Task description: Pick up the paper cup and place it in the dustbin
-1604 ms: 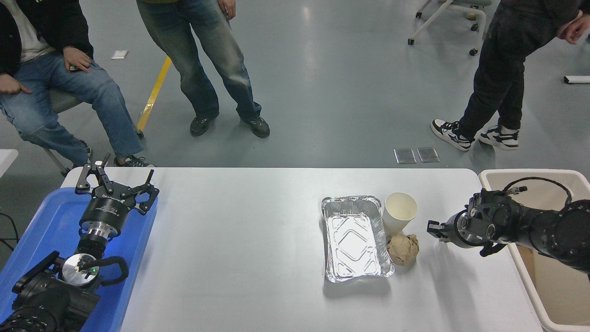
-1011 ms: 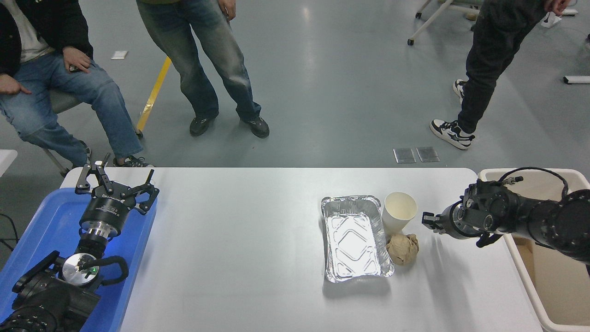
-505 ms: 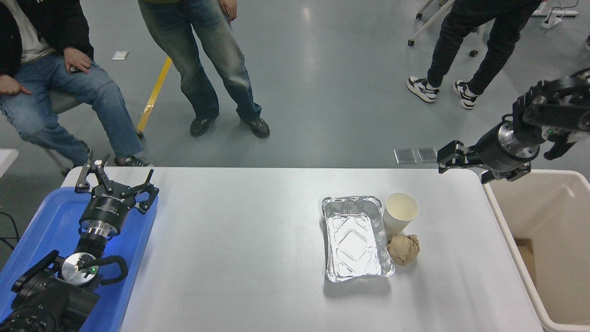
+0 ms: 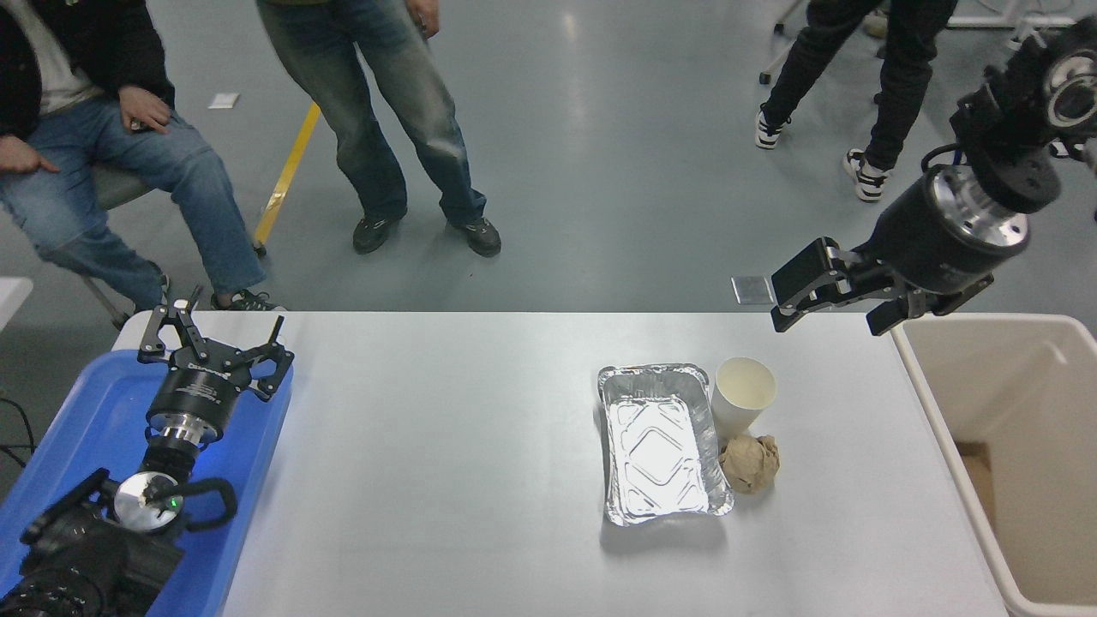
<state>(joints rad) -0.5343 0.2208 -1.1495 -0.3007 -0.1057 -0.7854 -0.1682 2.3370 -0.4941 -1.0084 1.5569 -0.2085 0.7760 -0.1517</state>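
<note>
The white paper cup [image 4: 744, 396] stands upright on the white table [image 4: 446, 463], right of centre, empty side up with a cream inside. The beige dustbin [image 4: 1016, 403] stands off the table's right edge. My right gripper [image 4: 828, 315] is open and empty, raised in the air above the table's far right corner, up and to the right of the cup and apart from it. My left gripper [image 4: 218, 338] is open and parked over the blue tray at the lower left.
A rectangular foil tray [image 4: 660, 441] lies touching the cup's left side. A crumpled brown paper ball [image 4: 749, 463] lies just in front of the cup. A blue plastic tray [image 4: 68, 420] is at the left edge. People stand and sit beyond the far side.
My right gripper was low beside the cup, then rose and swung up toward the far right corner. The cup has not moved. A person in black walked across the back.
</note>
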